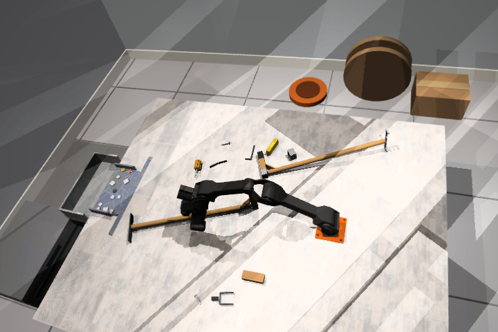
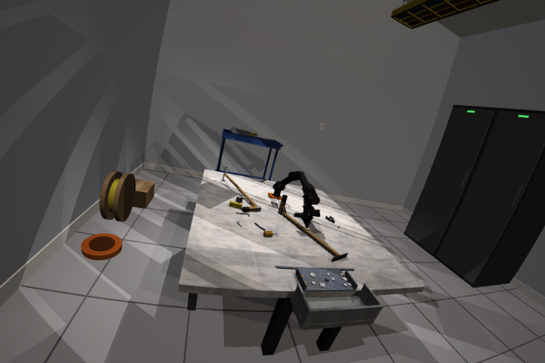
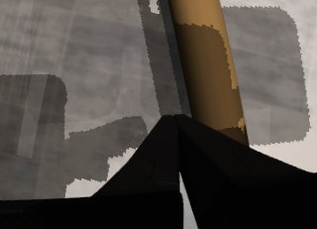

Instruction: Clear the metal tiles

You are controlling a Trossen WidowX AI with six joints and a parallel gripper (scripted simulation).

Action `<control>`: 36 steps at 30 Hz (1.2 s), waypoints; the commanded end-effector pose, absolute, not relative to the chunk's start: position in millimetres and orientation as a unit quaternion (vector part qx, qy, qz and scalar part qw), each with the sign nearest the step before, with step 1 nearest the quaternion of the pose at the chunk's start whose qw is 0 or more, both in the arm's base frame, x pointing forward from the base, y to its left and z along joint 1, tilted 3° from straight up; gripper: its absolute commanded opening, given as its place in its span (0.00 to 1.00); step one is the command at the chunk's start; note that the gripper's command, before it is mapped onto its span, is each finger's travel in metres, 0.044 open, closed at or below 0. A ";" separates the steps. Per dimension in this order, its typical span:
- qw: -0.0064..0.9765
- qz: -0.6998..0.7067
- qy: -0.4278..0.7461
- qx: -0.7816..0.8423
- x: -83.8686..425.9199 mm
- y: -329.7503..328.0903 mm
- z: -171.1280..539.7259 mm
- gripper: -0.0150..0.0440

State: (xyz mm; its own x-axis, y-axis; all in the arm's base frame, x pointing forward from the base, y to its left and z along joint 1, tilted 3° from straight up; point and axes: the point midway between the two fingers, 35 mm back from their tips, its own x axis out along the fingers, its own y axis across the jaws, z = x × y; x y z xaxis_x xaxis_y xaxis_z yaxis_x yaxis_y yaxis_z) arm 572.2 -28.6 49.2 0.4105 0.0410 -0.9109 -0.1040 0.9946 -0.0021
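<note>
The long scraper [image 1: 159, 222] [image 2: 320, 241] [image 3: 205, 56] lies on the table with its wooden handle slanting under the arm. Its dark blade [image 1: 130, 230] [image 2: 339, 257] is near the plate and its raised grip is toward the arm's base. My gripper [image 2: 307, 224] [image 3: 172, 125] is shut and empty, pointing down; its tips appear just left of the handle in the wrist view. Several pale tiles, such as one tile [image 1: 126, 181] [image 2: 312, 274], and a few orange, yellow and dark pieces lie on the blue-grey steel plate [image 1: 134, 187]. The catch box [image 1: 71, 214] [image 2: 337, 316] adjoins the plate's far end.
A second wooden-handled tool [image 1: 328, 155] [image 2: 241, 190] with an upright head lies beyond the arm. A yellow block [image 1: 272, 146], a grey cube [image 1: 291, 153], an orange-yellow item [image 1: 198, 164], a wooden block [image 1: 253, 276] and a fork-shaped item [image 1: 226, 298] lie around.
</note>
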 end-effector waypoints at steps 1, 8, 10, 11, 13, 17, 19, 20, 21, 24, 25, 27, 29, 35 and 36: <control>0.847 0.042 0.530 -0.030 574.3 -28.7 69.9 0.25; 0.852 0.041 0.521 -0.030 572.9 -28.5 97.2 0.25; 0.853 0.040 0.519 -0.030 572.1 -28.5 105.0 0.25; 0.854 0.040 0.518 -0.030 571.7 -28.4 108.8 0.25; 0.856 0.040 0.515 -0.031 570.8 -28.3 116.6 0.25; 0.858 0.039 0.511 -0.031 568.9 -28.2 129.3 0.25; 0.858 0.039 0.511 -0.031 568.8 -28.2 129.9 0.25; 0.858 0.039 0.511 -0.031 568.6 -27.4 130.4 0.25; 0.858 0.039 0.511 -0.031 568.1 -24.9 131.7 0.25; 0.858 0.040 0.511 -0.030 564.9 -10.3 139.5 0.25; 0.858 0.040 0.511 -0.030 563.6 -5.0 142.4 0.25; 0.858 0.040 0.511 -0.030 561.2 4.2 147.3 0.25; 0.858 0.040 0.511 -0.029 560.2 7.4 149.1 0.25; 0.857 0.039 0.513 -0.028 561.3 7.5 142.9 0.25; 0.857 0.038 0.513 -0.027 561.7 7.5 140.5 0.25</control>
State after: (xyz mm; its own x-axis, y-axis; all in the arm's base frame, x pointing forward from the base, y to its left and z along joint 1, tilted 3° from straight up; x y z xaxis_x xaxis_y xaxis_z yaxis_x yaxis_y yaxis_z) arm 561.6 11.1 146.2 0.4760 0.0466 -0.8782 -0.1080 0.9941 -0.0058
